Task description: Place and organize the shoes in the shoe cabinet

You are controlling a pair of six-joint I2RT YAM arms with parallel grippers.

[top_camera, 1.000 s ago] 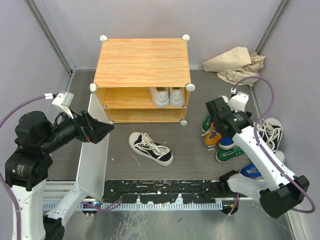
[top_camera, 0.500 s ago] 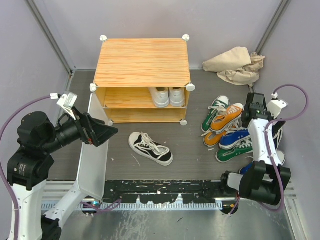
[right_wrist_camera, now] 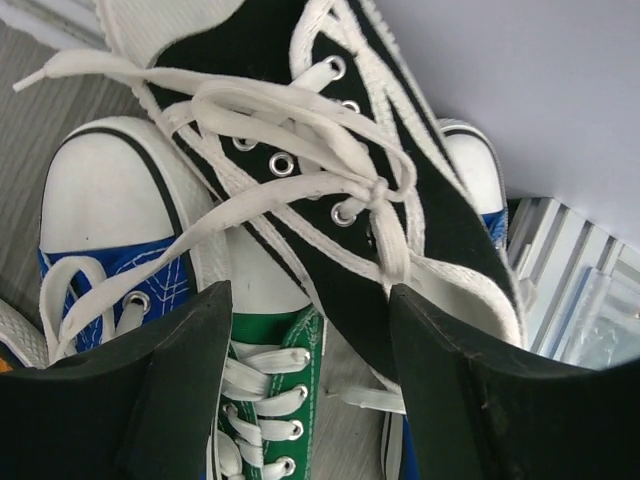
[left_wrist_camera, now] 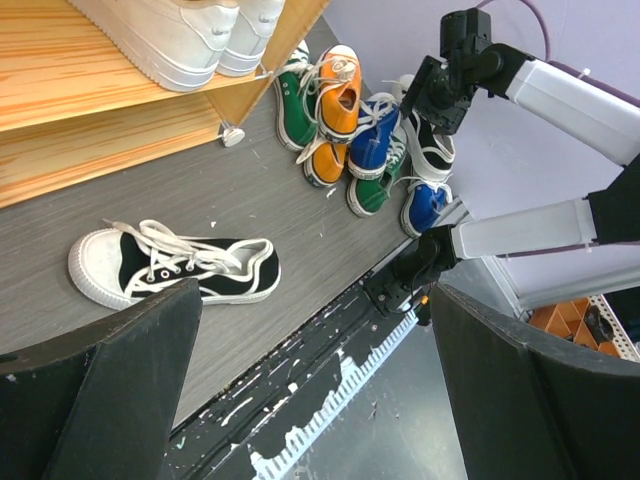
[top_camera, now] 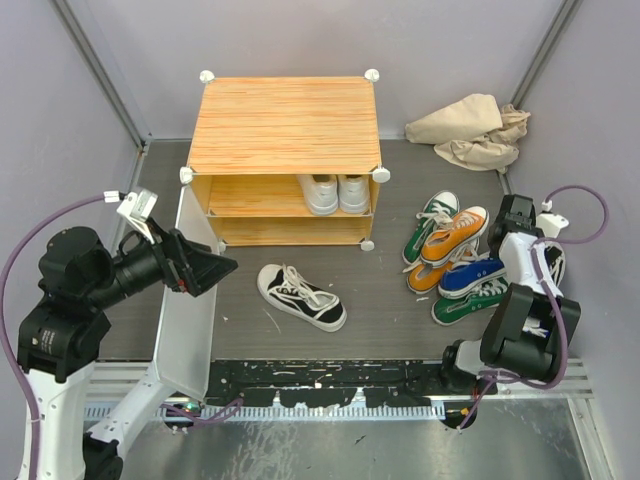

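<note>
The right gripper (right_wrist_camera: 310, 300) hung, fingers apart, over the black-and-white sneaker (right_wrist_camera: 420, 230) at the wall side of the pile (top_camera: 462, 262) (laces (right_wrist_camera: 300, 120) sprawling everywhere); best to pinch canvas, not a lace. The left gripper (left_wrist_camera: 315, 300), likewise spread, hovered beside the shoe cabinet (top_camera: 283, 125).

Grey table (top_camera: 385, 285) under cabinet (top_camera: 285, 125), sneakers (top_camera: 300, 296), cloth (top_camera: 470, 130)

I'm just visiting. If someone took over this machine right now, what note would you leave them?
Left gripper: open, empty, beside the shoe cabinet, whose white door is open.
Right gripper: open, empty, over a black-and-white sneaker at the right-hand pile.
Done: white pair on the upper shelf.
Left: the other black-and-white sneaker on the floor in front, plus green sneakers, orange sneakers and blue sneakers piled at right.
</note>
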